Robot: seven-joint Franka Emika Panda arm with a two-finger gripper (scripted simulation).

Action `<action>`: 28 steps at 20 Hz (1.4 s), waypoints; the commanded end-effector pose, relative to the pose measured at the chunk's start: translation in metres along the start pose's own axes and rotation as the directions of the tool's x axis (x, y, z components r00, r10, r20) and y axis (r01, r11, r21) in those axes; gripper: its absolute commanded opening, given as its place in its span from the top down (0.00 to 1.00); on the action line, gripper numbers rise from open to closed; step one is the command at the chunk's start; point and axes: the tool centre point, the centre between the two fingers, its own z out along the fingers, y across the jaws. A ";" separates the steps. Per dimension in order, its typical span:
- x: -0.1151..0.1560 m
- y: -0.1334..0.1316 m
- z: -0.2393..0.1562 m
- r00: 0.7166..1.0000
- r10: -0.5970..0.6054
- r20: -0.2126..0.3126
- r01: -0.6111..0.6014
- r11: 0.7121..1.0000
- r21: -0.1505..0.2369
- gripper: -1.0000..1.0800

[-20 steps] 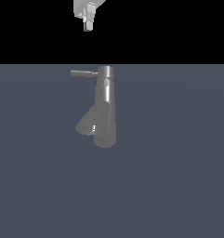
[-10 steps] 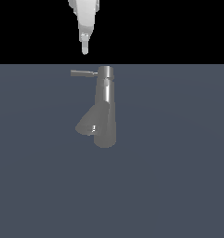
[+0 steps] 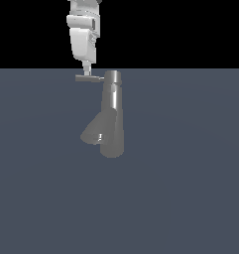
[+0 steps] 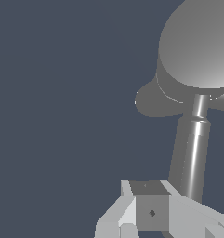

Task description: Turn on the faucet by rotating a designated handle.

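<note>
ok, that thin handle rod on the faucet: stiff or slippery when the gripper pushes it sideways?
Probably stiff: the handle looks like a straight metal rod. Likely slippery, since it is round and shiny, so the gripper could slide off. The faucet looks fixed in place and unlikely to tip.

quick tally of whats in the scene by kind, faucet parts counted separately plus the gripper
faucet body: 1
spout: 1
handle: 1
gripper: 1
total: 4
</note>
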 end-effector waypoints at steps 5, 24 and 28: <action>-0.007 -0.012 0.023 0.997 0.082 -0.011 -0.082 0.997 -0.002 1.00; -0.013 0.006 0.023 0.994 0.110 -0.016 -0.110 0.994 -0.003 1.00; -0.015 0.018 0.018 0.994 0.110 -0.016 -0.110 0.994 -0.003 1.00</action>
